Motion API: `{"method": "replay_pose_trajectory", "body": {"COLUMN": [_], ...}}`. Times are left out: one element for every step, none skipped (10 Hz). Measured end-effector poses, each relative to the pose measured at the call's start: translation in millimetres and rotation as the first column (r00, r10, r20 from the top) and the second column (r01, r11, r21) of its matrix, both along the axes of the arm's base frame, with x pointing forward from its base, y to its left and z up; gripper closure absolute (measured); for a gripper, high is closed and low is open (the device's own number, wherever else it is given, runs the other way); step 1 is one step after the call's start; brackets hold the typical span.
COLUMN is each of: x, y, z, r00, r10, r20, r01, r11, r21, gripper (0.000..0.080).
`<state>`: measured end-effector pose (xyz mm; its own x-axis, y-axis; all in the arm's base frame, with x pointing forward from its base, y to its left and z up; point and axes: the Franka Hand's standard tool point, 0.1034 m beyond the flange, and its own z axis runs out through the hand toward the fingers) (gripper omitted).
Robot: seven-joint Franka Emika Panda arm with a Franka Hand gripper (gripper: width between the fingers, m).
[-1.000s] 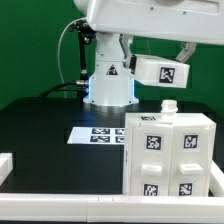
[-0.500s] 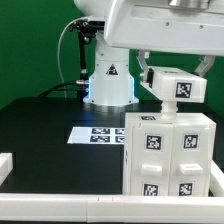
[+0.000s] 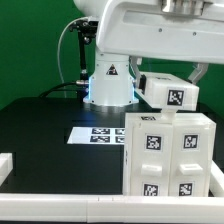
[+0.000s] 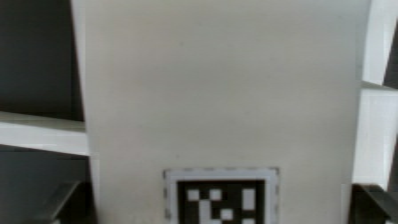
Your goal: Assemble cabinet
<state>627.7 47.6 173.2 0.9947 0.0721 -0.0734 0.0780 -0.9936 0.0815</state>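
Since the earlier frames, the tagged white part (image 3: 168,92) has been carried from high on the exterior view's right to a spot lower and closer in, just above the cabinet (image 3: 168,152), and the arm has been lowered a little.

In the exterior view, the cabinet is seen standing upright on the black table (image 3: 40,130) at the exterior view's right, its tagged faces turned to the camera, with the marker board (image 3: 96,133) lying flat just behind it. The part is held above the cabinet's top, slightly tilted, and no contact between the two can be confirmed. The gripper (image 3: 172,75) is largely hidden by the arm's housing; dark fingers are glimpsed at either side of the part, so it is judged to be clamped on that part.

In the wrist view, the frame is almost filled by the part's flat white face (image 4: 214,90), with its tag (image 4: 224,198) at one end; the dark fingers are shown at the lower left and lower right edges.

For the step in hand, judged to be seating the part on top, the part should be levelled and squared to the cabinet's edges before being lowered slowly, and released only once it is seated.
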Motion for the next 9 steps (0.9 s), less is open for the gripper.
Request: {"method": "replay_pose_trajectory", "body": {"x": [-0.3, -1.3, -1.8, -1.6, -1.2, -0.2, 0.9, 2.1, 3.6], "y": [3.7, 6.5, 9.1, 11.3, 12.0, 12.2, 11.8, 11.5, 10.3], "z": [0.0, -0.8, -0.9, -1.2, -1.4, -1.7, -2.0, -2.1, -2.2], "r00": [1.000, 1.000, 1.000, 1.000, 1.000, 1.000, 1.000, 0.999, 0.999], "r10": [0.002, 0.000, -0.002, 0.000, 0.001, 0.003, 0.004, 0.006, 0.007], "r20": [0.000, -0.004, -0.006, -0.003, 0.000, 0.008, 0.023, 0.038, 0.051], "r01": [-0.002, 0.000, 0.002, 0.000, -0.001, -0.003, -0.004, -0.007, -0.007], "r11": [1.000, 1.000, 1.000, 1.000, 1.000, 1.000, 1.000, 1.000, 1.000], "r21": [-0.001, 0.000, 0.001, 0.002, 0.002, 0.003, 0.004, 0.004, 0.005], "gripper": [0.0242, 0.0242, 0.0242, 0.0242, 0.0242, 0.0242, 0.0242, 0.0242, 0.0242]}}
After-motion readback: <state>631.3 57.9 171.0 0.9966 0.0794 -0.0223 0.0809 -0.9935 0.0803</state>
